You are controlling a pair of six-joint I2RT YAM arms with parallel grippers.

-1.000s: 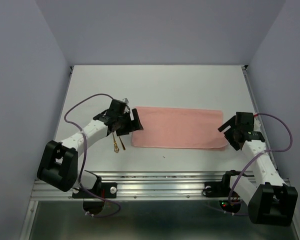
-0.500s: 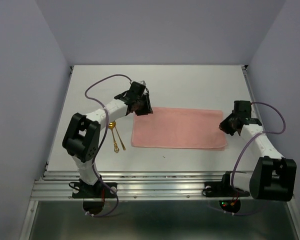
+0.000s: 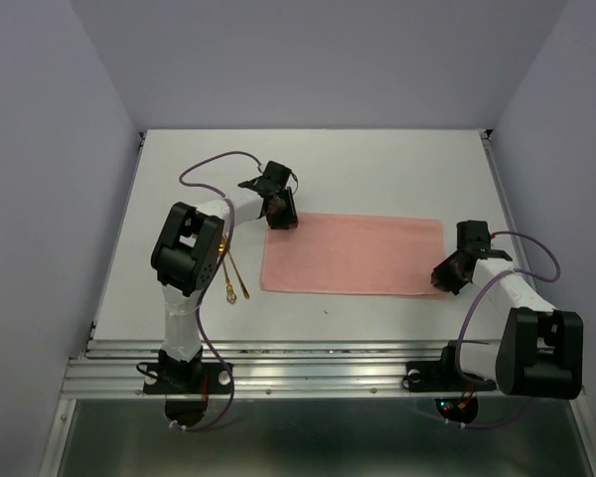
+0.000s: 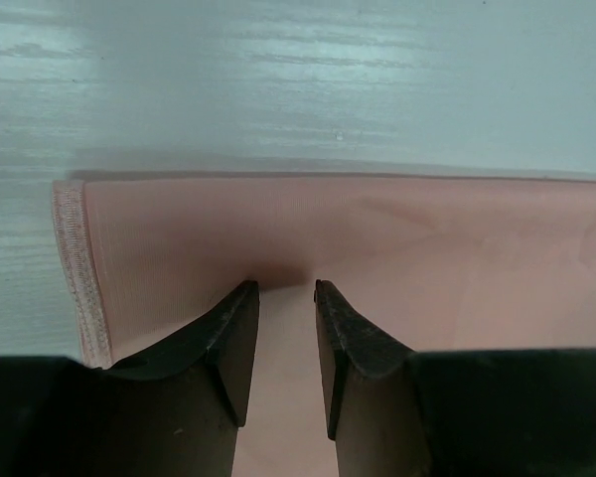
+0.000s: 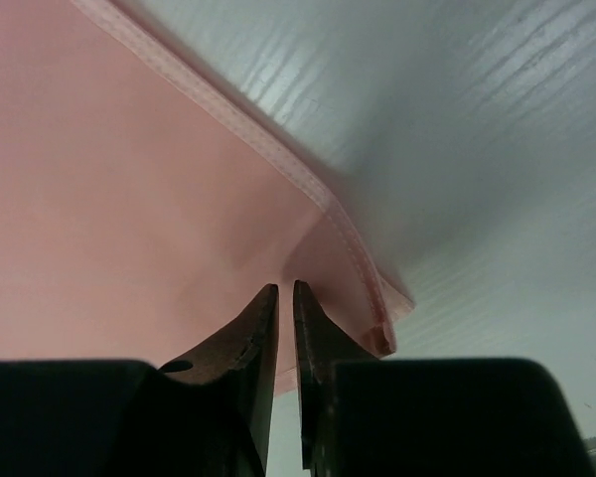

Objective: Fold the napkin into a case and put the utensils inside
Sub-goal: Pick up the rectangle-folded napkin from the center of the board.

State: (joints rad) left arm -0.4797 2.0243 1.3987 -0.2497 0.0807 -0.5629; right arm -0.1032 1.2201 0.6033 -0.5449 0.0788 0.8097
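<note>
The salmon-pink napkin [image 3: 353, 253] lies flat on the table as a wide rectangle. My left gripper [image 3: 281, 217] sits on its far left corner. In the left wrist view the jaws [image 4: 286, 288] are partly closed, with the napkin [image 4: 427, 238] lying flat beneath the gap between the fingertips. My right gripper [image 3: 443, 280] is at the near right corner. Its jaws [image 5: 285, 288] are nearly together, pinching the napkin [image 5: 109, 199] just inside the stitched hem, and creases run to the tips. Two gold utensils [image 3: 234, 276] lie on the table left of the napkin, partly hidden by the left arm. No case shows.
The white table [image 3: 377, 169] is walled in by lilac panels at the back and on both sides. A metal rail [image 3: 318, 373] carrying both arm bases runs along the near edge.
The left gripper moved from beside the utensils to the napkin's far left corner. The right gripper came down onto the near right corner. The left jaws partly closed above the cloth, and the right jaws closed onto it.
</note>
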